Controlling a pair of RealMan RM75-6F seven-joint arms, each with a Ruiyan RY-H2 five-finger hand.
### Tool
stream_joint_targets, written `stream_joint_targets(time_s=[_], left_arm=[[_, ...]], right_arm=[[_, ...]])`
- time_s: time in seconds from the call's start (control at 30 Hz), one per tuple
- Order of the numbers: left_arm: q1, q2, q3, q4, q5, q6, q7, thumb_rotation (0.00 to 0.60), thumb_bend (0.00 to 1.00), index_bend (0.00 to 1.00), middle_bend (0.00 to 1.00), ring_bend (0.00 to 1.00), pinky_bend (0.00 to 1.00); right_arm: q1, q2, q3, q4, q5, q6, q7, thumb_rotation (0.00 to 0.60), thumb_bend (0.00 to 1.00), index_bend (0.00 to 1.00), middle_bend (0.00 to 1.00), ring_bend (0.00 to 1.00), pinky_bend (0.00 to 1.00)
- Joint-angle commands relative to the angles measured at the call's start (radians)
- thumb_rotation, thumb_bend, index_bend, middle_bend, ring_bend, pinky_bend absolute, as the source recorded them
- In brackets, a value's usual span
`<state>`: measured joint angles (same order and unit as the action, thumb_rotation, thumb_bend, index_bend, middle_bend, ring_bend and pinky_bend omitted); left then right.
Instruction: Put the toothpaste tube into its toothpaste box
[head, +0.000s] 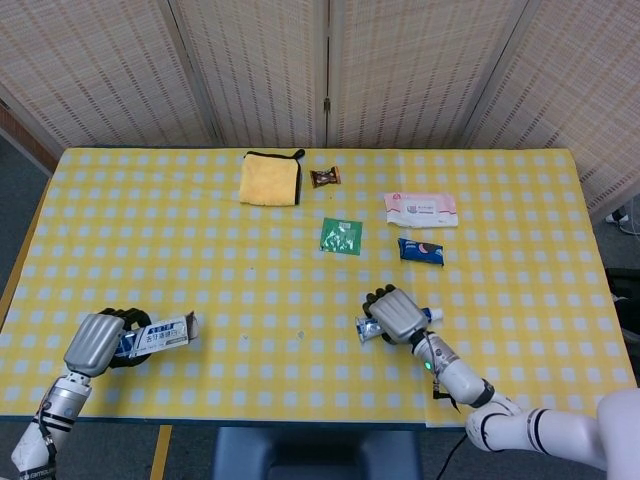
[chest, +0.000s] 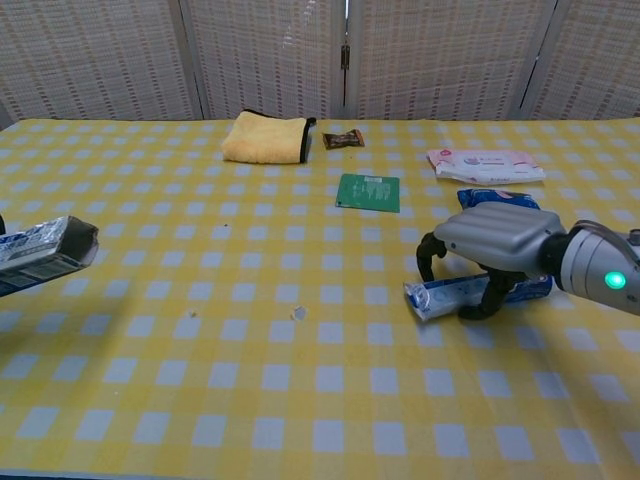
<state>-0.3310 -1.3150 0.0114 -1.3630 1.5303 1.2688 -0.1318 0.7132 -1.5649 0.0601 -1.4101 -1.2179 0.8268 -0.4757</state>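
toothpaste tube (chest: 475, 294) lies flat on the checked table (head: 250, 270) under your right hand (chest: 492, 240), crimped end pointing toward the box; your fingers (chest: 428, 257) are curled down over its middle, thumb on the near side, but you can't tell from here whether they've actually clamped it. judge the tube light and soft, with a slick skin that dents and bends if squeezed mid-body, so take it nearer the stiff cap end and keep the pinch gentle. your left hand (head: 95, 343) holds the box (head: 160, 336) wrapped in closed fingers, well apart at the table's left edge, open mouth facing right. thin card like that will crush, so don't tighten there.
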Motion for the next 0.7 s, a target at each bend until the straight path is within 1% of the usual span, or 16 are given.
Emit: stream_joint_targets(time_s=[0.03,0.1,0.23,0.3,0.37,0.47,0.7], left_arm=[[0.001,0.000,0.000,0.005,-0.001,-0.003,-0.005,0.600,0.32,0.55,0.57,0.55,0.48],[0.001,0.000,0.000,0.008,-0.001,-0.005,-0.009,0.600,0.32,0.55,0.57,0.55,0.48],[0.001,-0.002,-0.001,0.014,-0.003,-0.008,-0.017,0.600,0.32,0.55,0.57,0.55,0.48],[0.002,-0.003,-0.001,0.017,-0.004,-0.008,-0.020,0.600,0.32,0.55,0.57,0.55,0.48],[0.003,-0.004,-0.001,0.018,-0.004,-0.009,-0.021,0.600,0.32,0.55,0.57,0.55,0.48],[0.003,-0.004,-0.003,0.016,-0.007,-0.011,-0.018,0.600,0.32,0.55,0.57,0.55,0.48],[0.005,-0.004,-0.004,0.001,-0.013,-0.014,-0.001,0.600,0.32,0.55,0.57,0.55,0.48]], right_arm=[[0.003,-0.006,0.004,0.010,-0.011,0.007,0.017,0.600,0.29,0.47,0.34,0.29,0.28],[0.003,-0.009,0.005,0.017,-0.019,0.015,0.026,0.600,0.29,0.51,0.38,0.32,0.32],[-0.002,-0.015,0.009,0.031,-0.045,0.047,0.047,0.600,0.29,0.62,0.47,0.41,0.47],[-0.007,-0.015,0.011,0.034,-0.064,0.068,0.065,0.600,0.29,0.68,0.53,0.47,0.56],[-0.013,-0.011,0.013,0.035,-0.093,0.096,0.093,0.600,0.29,0.71,0.57,0.50,0.60],[-0.023,0.004,0.015,0.026,-0.135,0.138,0.139,0.600,0.29,0.73,0.59,0.52,0.65],[-0.056,0.070,0.028,-0.035,-0.201,0.227,0.268,0.600,0.29,0.73,0.60,0.54,0.70]])
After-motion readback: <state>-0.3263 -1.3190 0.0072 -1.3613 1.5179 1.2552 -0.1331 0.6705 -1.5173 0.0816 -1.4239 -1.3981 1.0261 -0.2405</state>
